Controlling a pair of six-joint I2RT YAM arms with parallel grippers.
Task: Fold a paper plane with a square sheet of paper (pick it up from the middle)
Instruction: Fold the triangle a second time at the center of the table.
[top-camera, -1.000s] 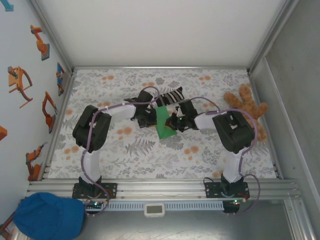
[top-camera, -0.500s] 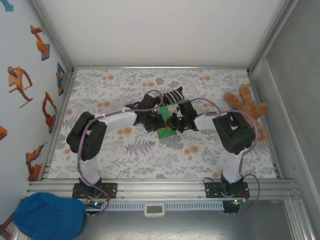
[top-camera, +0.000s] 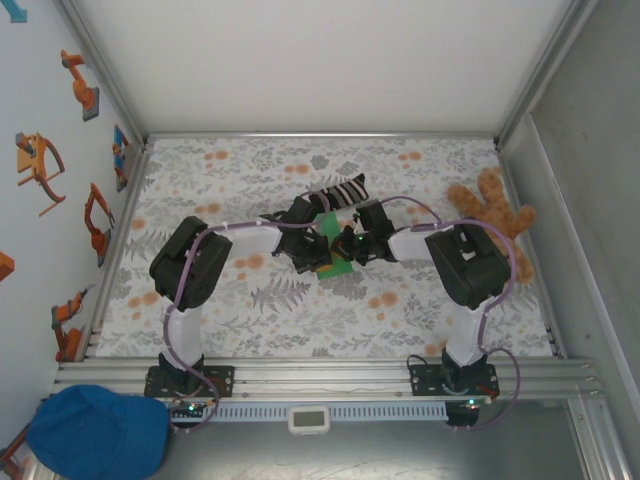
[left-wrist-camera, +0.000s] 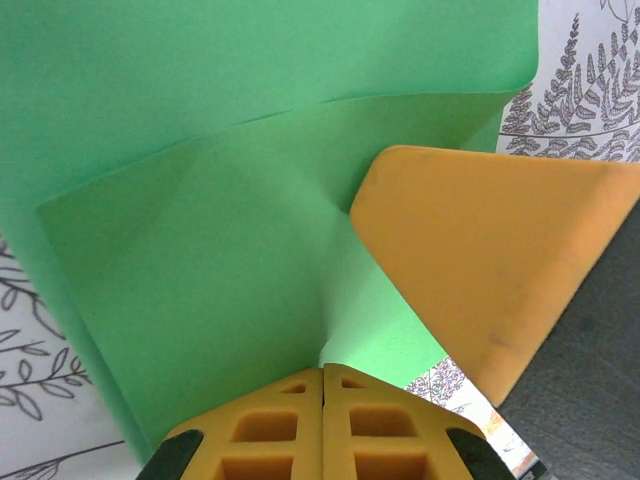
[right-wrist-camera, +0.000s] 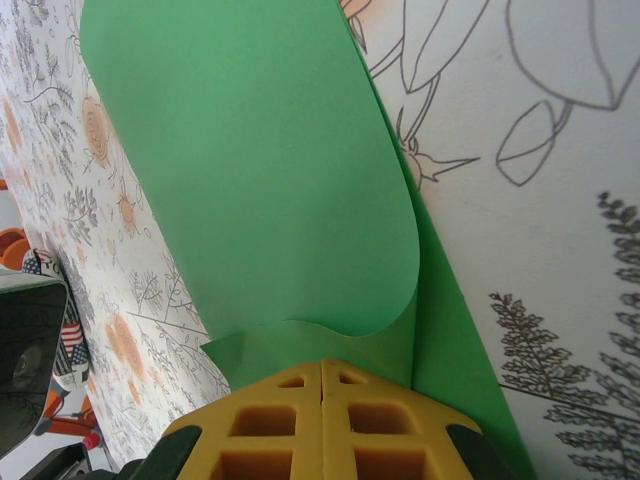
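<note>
The square sheet of paper is bright green and lies mid-table, folded into overlapping layers, partly covered by both grippers. Whether it has a paper plane's outline cannot be made out. In the left wrist view the sheet has a raised flap and a crease running up from my left gripper, which is shut with its tips against the paper. One yellow finger of the right gripper rests on the sheet close by. My right gripper is shut too, tips on a lower layer, with a curled flap beyond it.
A black-and-white striped sock lies just behind the grippers. A brown teddy bear sits at the right edge of the floral mat. A blue cap lies outside the frame, near left. Metal rails and walls bound the table.
The left arm swung in to the right over the paper, meeting the right gripper. The green sheet, earlier showing as an upright strip between the grippers, is now slightly more covered. The right arm stayed put.
</note>
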